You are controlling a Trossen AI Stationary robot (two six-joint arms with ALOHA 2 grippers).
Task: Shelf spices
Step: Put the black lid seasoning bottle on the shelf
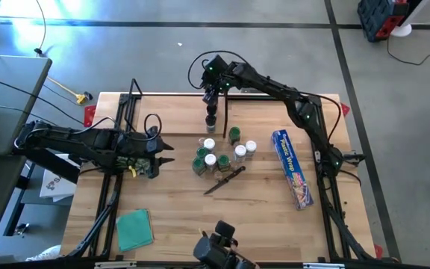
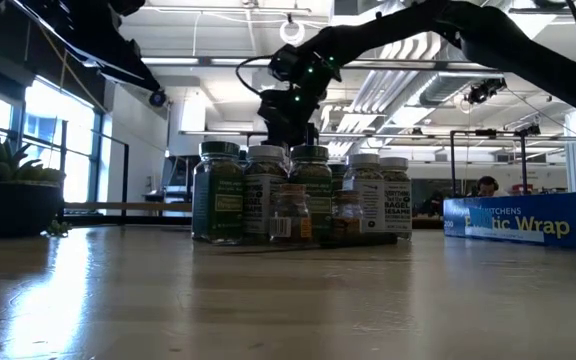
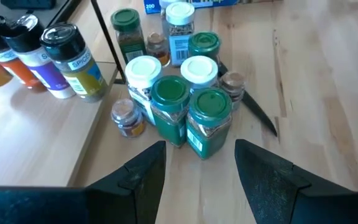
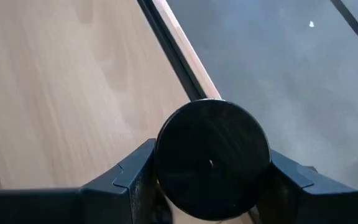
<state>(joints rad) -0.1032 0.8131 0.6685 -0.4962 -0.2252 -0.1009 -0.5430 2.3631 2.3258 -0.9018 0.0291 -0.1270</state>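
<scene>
**Black-capped jar held over the back of the table, shelf placement pending**

The jar (image 4: 211,158) I had in hand wore a round black cap, and the right gripper (image 4: 210,186) was clamped on it, a finger pressed to either side. From above, that gripper (image 1: 211,112) hung over the far part of the table, just behind the main cluster of spices (image 1: 219,153), with the table's back edge close beyond it. The rest of the spices stood bunched mid-table, green and white caps touching, the knife (image 1: 225,180) lying just in front of them and the blue wrap box (image 1: 293,168) off to the right.

The shelf (image 3: 36,134) already carried a few black-capped jars beside its black rod (image 3: 107,43). I judged the job barely started.

To place well, I reckoned I should keep the jar upright and lower it flat onto bare plank before releasing.

My left gripper (image 3: 197,171) waited near the cluster, fingers apart and empty.
</scene>
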